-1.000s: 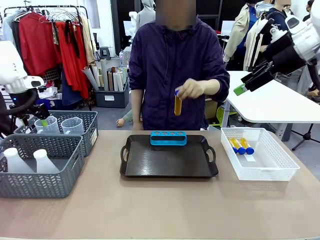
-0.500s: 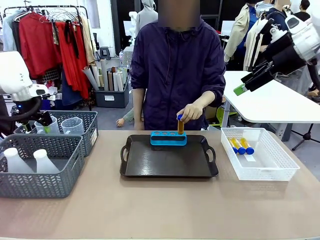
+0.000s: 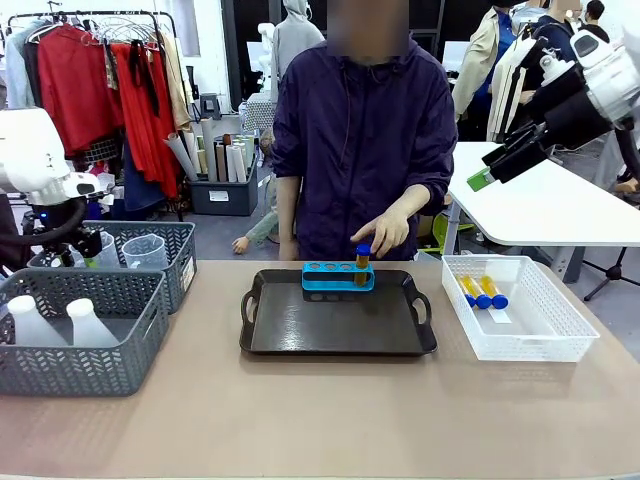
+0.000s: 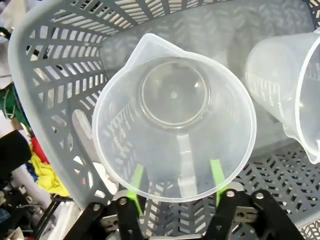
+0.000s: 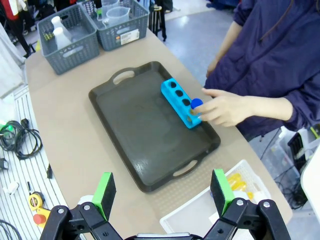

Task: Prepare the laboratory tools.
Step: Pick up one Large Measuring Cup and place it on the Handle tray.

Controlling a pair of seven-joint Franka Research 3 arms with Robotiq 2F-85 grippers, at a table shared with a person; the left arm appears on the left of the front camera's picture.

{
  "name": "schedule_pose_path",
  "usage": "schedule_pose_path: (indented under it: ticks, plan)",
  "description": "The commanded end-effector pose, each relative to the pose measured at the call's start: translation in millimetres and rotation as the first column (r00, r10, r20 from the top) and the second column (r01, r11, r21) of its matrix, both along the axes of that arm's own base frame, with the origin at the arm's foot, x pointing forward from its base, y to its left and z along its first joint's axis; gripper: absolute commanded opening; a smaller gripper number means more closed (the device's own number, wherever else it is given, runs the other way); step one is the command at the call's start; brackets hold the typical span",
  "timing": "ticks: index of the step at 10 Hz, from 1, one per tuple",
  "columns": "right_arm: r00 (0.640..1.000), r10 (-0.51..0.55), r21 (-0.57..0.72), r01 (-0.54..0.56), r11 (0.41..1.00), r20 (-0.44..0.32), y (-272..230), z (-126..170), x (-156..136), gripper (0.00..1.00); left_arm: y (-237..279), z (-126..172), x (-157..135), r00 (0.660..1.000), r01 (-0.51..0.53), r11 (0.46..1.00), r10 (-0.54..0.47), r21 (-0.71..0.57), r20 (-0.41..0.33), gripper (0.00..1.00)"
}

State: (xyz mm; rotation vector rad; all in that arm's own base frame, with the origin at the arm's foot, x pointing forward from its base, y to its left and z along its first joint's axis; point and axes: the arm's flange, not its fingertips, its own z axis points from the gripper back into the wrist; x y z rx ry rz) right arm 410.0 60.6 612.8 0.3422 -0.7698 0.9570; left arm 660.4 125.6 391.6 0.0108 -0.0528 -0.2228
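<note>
Left gripper (image 4: 175,179) fingers stand apart astride the handle of the beaker (image 4: 172,95); right gripper (image 5: 162,180) gapes wide, high at two o'clock.

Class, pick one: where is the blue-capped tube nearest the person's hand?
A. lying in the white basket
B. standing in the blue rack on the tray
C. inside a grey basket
B: the tube stands upright in an end hole of the blue rack on the dark tray, beside the person's hand.

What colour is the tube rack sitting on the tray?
Bright blue. The rack shows best in the right wrist view.
</note>
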Motion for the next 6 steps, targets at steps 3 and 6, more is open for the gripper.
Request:
schedule_pose_path:
  ticks: [3, 6]
  plan:
    - [1.0, 0.014, 0.019, -0.014, 1.0, 0.01, 1, 0, 2, 1.0, 2, 0, -1, 1.0, 0.0, 1.0, 0.0, -0.001, 0.013, 0.0]
    - [1.0, 0.014, 0.019, -0.014, 1.0, 0.01, 1, 0, 2, 1.0, 2, 10, -5, 0.999, 0.0, 1.0, 0.0, -0.002, 0.041, 0.0]
